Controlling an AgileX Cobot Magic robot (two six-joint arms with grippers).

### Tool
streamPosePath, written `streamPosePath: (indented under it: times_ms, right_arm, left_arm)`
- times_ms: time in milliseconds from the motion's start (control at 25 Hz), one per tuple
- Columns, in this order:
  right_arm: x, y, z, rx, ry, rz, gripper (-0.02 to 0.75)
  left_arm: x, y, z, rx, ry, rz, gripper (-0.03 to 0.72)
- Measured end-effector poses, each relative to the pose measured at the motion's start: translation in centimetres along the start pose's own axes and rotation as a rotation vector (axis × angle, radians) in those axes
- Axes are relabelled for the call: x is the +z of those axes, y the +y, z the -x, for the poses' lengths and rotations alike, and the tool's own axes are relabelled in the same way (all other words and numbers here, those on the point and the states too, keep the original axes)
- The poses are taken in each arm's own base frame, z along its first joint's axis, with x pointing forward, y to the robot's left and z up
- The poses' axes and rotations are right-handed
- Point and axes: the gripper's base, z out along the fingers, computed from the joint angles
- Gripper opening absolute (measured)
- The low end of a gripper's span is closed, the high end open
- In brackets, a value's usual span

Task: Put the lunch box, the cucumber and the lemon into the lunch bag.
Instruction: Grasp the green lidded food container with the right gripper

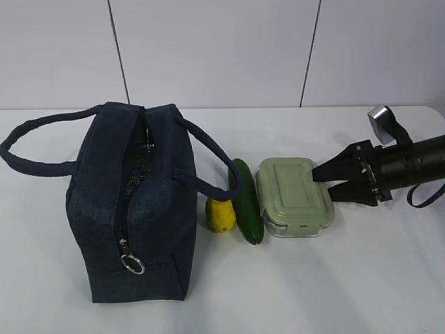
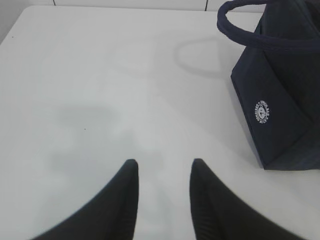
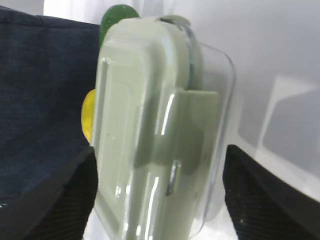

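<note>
The dark navy lunch bag [image 1: 132, 202] stands at the left with its top zipper parted, and silvery lining shows in the slit. To its right lie the yellow lemon [image 1: 220, 214], the dark green cucumber [image 1: 246, 202] and the lunch box [image 1: 292, 195] with its sage-green lid. My right gripper [image 1: 322, 182] is open at the box's right end. In the right wrist view the lunch box [image 3: 160, 125] sits between the two black fingers [image 3: 260, 200], with a small gap on each side. My left gripper [image 2: 164, 164] is open over bare table, with nothing between its fingers.
One strap handle [image 1: 208, 160] droops over the cucumber and lemon, and the other [image 1: 35, 149] loops out to the left. A metal ring pull [image 1: 132, 263] hangs low on the bag's front. The bag's side with a white logo [image 2: 263, 112] stands right of the left gripper.
</note>
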Motion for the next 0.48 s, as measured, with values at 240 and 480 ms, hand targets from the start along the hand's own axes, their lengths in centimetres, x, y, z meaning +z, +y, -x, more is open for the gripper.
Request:
streamPosePath:
  times_ms: [240, 480]
  right_arm:
    - [0.37, -0.80, 0.39, 0.009, -0.001, 0.000, 0.567]
    - [0.40, -0.87, 0.53, 0.012, -0.007, 0.002, 0.567]
  left_arm:
    - [0.00, 0.00, 0.00, 0.000, 0.000, 0.000, 0.253]
    - [0.00, 0.00, 0.00, 0.000, 0.000, 0.000, 0.253]
